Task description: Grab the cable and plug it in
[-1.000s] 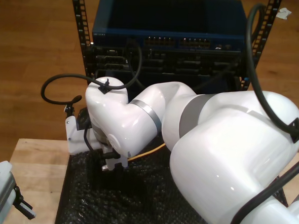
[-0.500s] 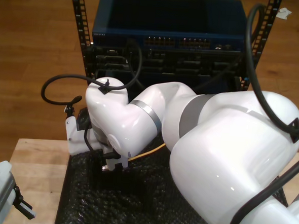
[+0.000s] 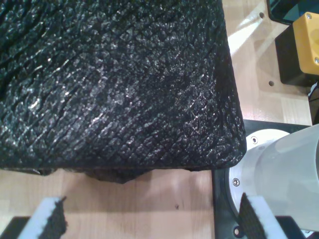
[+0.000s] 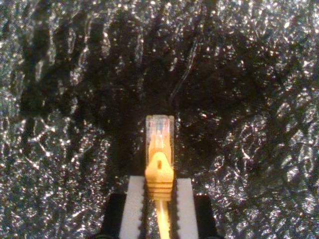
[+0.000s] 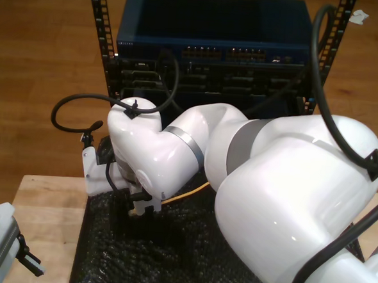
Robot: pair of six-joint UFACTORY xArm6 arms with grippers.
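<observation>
Yellow-orange, the cable point(image 4: 162, 196) sits pinched between the pale pads of my second tool point(image 4: 159, 209), its boot just ahead of the pads and its clear plug point(image 4: 159, 132) jutting out beyond them over the black bubble mat point(image 4: 60, 99). So the grab is done, by my judgement; the plugging-in is all still to do, since the plug hangs free and touches no socket.

Taking the exterior view from its left: my first tool point(image 5: 24, 261) idles low at the near edge of the wooden bench point(image 5: 44, 203), well apart from the cable. In its own wrist view its pads point(image 3: 50, 219) stand wide, nothing between them, with the mat's edge ahead of them and bare bench below.

Further along, the second arm folds down over the mat, wrist bent so that the tool point(image 5: 137, 209) points steeply at the mat. A short run of cable point(image 5: 186, 192) trails back from it under the arm's white body. Beyond the tool stands the rack switch point(image 5: 214, 40), whose port rows are probably the target, though they are too small here to pick a socket.
</observation>
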